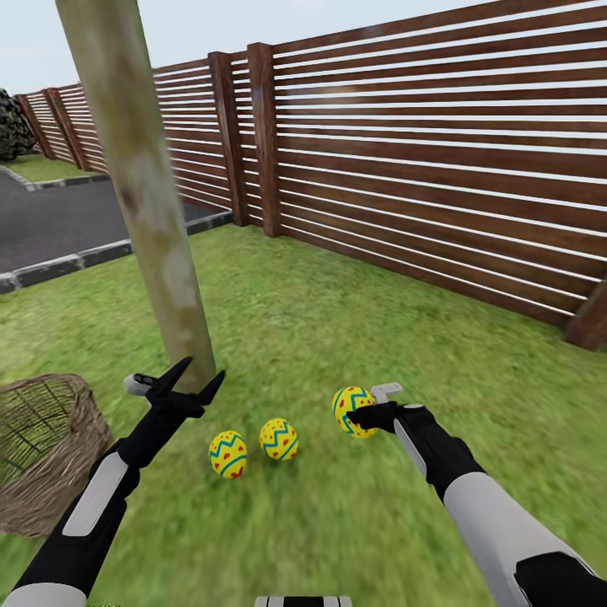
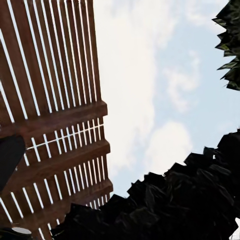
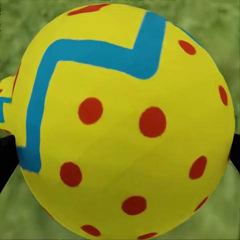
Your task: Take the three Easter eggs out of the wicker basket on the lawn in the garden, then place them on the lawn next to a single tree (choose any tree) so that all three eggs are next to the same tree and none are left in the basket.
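near the tree (image 1: 143,194), right gripper (image 1: 364,415) seemingly clasps third egg (image 1: 349,410).

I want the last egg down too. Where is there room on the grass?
Bare lawn lies between the grey-green tree trunk and the brown slatted fence. It is crowded by the two yellow eggs.

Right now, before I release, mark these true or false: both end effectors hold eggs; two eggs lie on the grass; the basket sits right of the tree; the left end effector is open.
1. Both end effectors hold eggs: false. Only the right end effector grips an egg.
2. Two eggs lie on the lawn: true.
3. The wicker basket sits right of the tree: false, it sits left.
4. The left end effector is open: true.
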Robot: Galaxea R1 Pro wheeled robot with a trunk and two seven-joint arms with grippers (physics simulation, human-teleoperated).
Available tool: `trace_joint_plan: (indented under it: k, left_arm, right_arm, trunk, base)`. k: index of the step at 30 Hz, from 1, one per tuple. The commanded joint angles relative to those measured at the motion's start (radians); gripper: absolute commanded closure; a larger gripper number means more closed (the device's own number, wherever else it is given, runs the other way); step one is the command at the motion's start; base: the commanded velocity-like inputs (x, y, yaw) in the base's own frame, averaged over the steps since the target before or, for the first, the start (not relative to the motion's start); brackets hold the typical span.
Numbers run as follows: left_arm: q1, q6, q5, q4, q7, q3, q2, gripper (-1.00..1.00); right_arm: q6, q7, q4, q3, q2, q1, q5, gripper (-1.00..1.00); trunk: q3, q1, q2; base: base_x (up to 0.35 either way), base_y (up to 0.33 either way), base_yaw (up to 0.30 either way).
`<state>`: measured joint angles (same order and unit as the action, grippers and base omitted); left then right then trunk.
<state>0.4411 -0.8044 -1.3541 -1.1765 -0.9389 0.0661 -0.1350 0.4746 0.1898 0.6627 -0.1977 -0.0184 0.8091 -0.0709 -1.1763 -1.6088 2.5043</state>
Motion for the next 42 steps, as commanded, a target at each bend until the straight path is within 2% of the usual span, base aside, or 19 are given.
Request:
trace_joint_plan:
  k: [1,8,16,22,23,24,26,38,42]
  left_arm:
    - [0.001,-0.006,-0.003,0.000,0.000,0.000,0.000,-1.00]
    - [0.001,-0.006,-0.003,0.000,0.000,0.000,0.000,-1.00]
    - [0.001,-0.006,-0.003,0.000,0.000,0.000,0.001,-1.00]
    - [0.001,-0.004,-0.003,0.000,0.000,0.000,0.002,-1.00]
    - [0.001,-0.004,-0.003,0.000,0.000,0.000,0.002,-1.00]
    - [0.001,-0.004,-0.003,0.000,0.000,0.000,0.002,-1.00]
    - [0.001,-0.004,-0.003,0.000,0.000,0.000,0.002,-1.00]
    - [0.001,-0.004,-0.003,0.000,0.000,0.000,0.002,-1.00]
    - [0.001,-0.004,-0.001,0.001,0.000,0.000,0.023,-1.00]
  right_arm:
    - [0.004,-0.003,0.001,-0.005,-0.002,0.000,-0.007,1.00]
    - [0.001,-0.014,0.000,-0.004,-0.002,0.001,-0.006,1.00]
    - [-0.070,-0.019,0.002,-0.018,-0.002,0.000,-0.009,1.00]
    - [-0.074,-0.030,0.002,-0.022,0.000,0.000,-0.009,1.00]
    - [-0.074,-0.040,0.002,-0.022,0.002,0.001,-0.009,1.00]
    - [-0.074,-0.058,0.001,-0.022,0.018,0.001,-0.007,1.00]
    - [-0.075,-0.073,-0.001,-0.022,0.031,0.001,-0.006,1.00]
    - [-0.076,-0.083,-0.002,-0.023,0.036,0.000,-0.006,1.00]
    - [-0.076,-0.084,-0.002,-0.023,0.036,0.001,-0.006,1.00]
  trunk:
    - [-0.001,0.000,0.000]
    - [-0.001,0.000,0.000]
    - [-0.001,0.000,0.000]
    - [-0.001,0.000,0.000]
    - [0.000,0.000,0.000]
    - [0.000,0.000,0.000]
    - [0.001,0.000,0.000]
    - [0.006,0.000,0.000]
    - [0.007,0.000,0.000]
  base:
    - [0.166,-0.297,0.291]
    - [0.201,-0.267,0.162]
    - [0.031,-0.020,0.041]
    - [0.000,-0.028,0.279]
    - [0.000,-0.170,0.291]
    - [0.000,-0.214,0.291]
    - [0.000,-0.247,0.291]
    - [0.000,-0.292,0.291]
    - [0.000,-0.283,0.286]
